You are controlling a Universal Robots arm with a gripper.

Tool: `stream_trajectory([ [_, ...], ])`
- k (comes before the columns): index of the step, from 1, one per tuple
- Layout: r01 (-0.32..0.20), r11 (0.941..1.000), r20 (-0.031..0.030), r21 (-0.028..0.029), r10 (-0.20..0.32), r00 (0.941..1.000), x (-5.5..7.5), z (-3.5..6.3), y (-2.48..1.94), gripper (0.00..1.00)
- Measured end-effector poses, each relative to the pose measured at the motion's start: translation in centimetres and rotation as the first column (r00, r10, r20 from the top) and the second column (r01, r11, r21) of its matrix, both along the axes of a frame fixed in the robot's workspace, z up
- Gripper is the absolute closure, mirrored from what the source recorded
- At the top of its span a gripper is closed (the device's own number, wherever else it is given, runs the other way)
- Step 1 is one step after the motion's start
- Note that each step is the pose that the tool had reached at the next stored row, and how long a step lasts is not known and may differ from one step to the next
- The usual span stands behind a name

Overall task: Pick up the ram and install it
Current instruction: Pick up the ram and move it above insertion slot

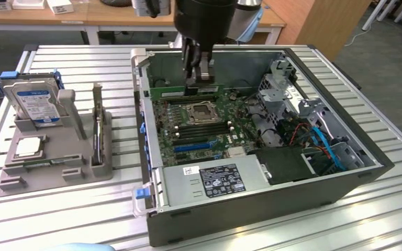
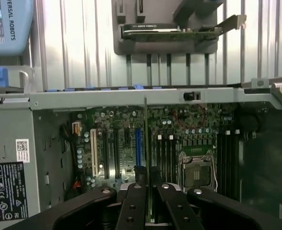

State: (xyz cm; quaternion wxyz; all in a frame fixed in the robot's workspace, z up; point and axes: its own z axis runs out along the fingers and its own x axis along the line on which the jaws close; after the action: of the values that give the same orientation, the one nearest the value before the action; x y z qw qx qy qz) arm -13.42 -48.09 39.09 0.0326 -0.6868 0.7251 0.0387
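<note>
An open desktop computer case (image 1: 257, 204) lies on a slatted metal table (image 1: 68, 209). The robot's pincer (image 1: 202, 79) reaches down inside it, its two dark fingers pressed onto the flat faces of the ram (image 1: 176, 92). The ram is a long, thin green stick held level over the far part of the motherboard, just beyond the empty CPU socket (image 1: 201, 111). Whether it touches a slot cannot be told. In the wrist view the ram (image 2: 146, 143) appears edge-on as a fine line running out from the pincer (image 2: 149, 211), above black memory slots beside the socket (image 2: 197, 167). The stick looks light and stiff but fragile, likely best gripped mid-length on its faces, away from the contact edge. Space is tight: the case's far wall, a silver drive cage (image 1: 278, 83) and blue cables (image 1: 326, 144) crowd nearby. Outside the case, a grey holder (image 1: 54, 172) carries a blue-labelled hard drive (image 1: 39, 104), a square CPU chip (image 1: 29, 147) and an expansion card (image 1: 98, 130).
</note>
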Motion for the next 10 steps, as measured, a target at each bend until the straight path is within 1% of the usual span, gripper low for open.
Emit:
stream_trajectory([
  [10, 0.000, 1.0000, 0.0000, 0.0058, 0.000, 1.0000, 2.9, 0.04, 0.00, 0.86],
])
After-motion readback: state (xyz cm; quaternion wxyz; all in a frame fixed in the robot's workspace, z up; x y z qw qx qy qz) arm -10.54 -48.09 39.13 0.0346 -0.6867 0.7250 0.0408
